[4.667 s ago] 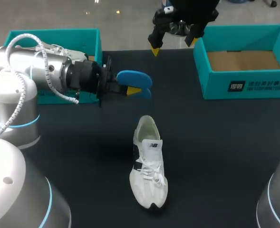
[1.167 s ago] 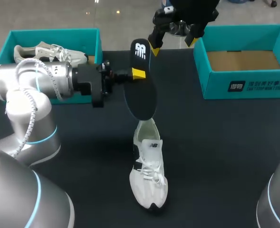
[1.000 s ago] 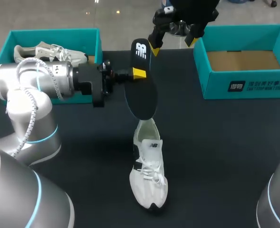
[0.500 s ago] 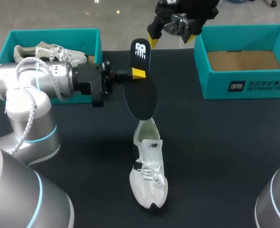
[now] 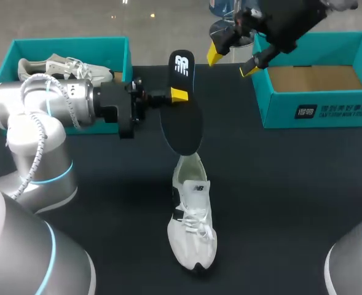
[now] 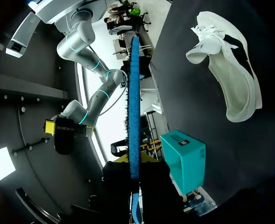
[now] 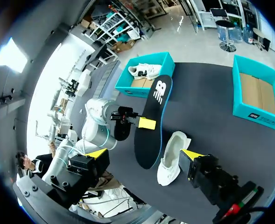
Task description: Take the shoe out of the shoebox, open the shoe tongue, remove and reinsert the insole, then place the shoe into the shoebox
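Table (image 5: 291,203): a black surface filling most of the head view; it carries both boxes and the loose shoe.
Left arm (image 5: 45,104): our silver arm enters from the left edge of the frame and lies level across the upper left, its wrist pointing toward the centre.
Right arm (image 5: 291,15): our dark arm comes in at the upper right and hangs above the table's far edge.
Right shoebox (image 5: 316,110): teal, upper right of the frame, open, with only its brown cardboard floor showing.
Left shoebox (image 5: 126,61): teal, upper left, partly behind the left arm; a second white shoe (image 5: 58,66) lies inside it.
Shoe (image 5: 193,227): white, flat on its sole on the table, lower centre, toe toward the bottom of the frame, tongue pulled up and the heel opening wide.
Insole (image 5: 182,123): black on top, blue underneath, held upright on its long axis at upper centre. Its lower end overlaps the shoe's heel opening; we cannot tell whether they touch. In the left wrist view it runs edge-on (image 6: 134,116) straight out between the fingers.
Left gripper (image 5: 178,95): jaws closed on the insole, gripping its upper part from two sides.
Right gripper (image 5: 232,61): jaws spread wide, holding nothing, by the right shoebox's far left corner.
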Tool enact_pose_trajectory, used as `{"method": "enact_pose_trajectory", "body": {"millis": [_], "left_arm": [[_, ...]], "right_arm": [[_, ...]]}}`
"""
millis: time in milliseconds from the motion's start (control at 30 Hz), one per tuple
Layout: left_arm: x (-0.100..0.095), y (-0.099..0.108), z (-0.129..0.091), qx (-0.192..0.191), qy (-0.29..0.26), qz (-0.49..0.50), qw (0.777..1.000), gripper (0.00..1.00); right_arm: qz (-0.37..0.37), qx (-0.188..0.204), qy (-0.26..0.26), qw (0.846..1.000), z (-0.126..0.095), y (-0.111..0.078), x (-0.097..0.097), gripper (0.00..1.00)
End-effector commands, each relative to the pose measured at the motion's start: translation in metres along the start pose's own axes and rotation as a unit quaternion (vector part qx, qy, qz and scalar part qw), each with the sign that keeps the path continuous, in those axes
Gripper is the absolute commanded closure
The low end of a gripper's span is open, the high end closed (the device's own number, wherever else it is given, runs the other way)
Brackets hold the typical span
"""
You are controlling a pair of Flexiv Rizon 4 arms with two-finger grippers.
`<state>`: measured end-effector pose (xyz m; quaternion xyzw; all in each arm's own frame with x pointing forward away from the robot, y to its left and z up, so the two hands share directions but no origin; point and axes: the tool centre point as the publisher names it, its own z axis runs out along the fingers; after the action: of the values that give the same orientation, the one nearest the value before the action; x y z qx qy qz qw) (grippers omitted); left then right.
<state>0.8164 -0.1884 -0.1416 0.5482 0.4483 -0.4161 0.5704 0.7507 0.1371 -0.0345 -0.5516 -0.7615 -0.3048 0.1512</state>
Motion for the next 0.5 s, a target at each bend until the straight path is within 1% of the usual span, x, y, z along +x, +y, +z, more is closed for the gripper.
{"method": "enact_pose_trajectory", "body": {"millis": [33, 267, 367, 500], "left_arm": [[0.001, 0.000, 0.002, -0.001, -0.001, 0.001, 1.000, 1.00], [0.001, 0.000, 0.002, -0.001, -0.001, 0.001, 1.000, 1.00], [0.001, 0.000, 0.002, -0.001, -0.001, 0.001, 1.000, 1.00], [0.001, 0.000, 0.002, -0.001, -0.001, 0.001, 1.000, 1.00]], "right_arm": [[0.044, -0.054, 0.247, 0.966, 0.005, -0.015, -0.015, 0.00], [0.053, -0.063, 0.287, 0.954, 0.026, -0.022, -0.022, 0.00], [0.054, -0.058, 0.300, 0.951, 0.037, -0.023, -0.022, 0.00], [0.050, -0.057, 0.313, 0.947, 0.045, -0.021, -0.023, 0.00]]}}
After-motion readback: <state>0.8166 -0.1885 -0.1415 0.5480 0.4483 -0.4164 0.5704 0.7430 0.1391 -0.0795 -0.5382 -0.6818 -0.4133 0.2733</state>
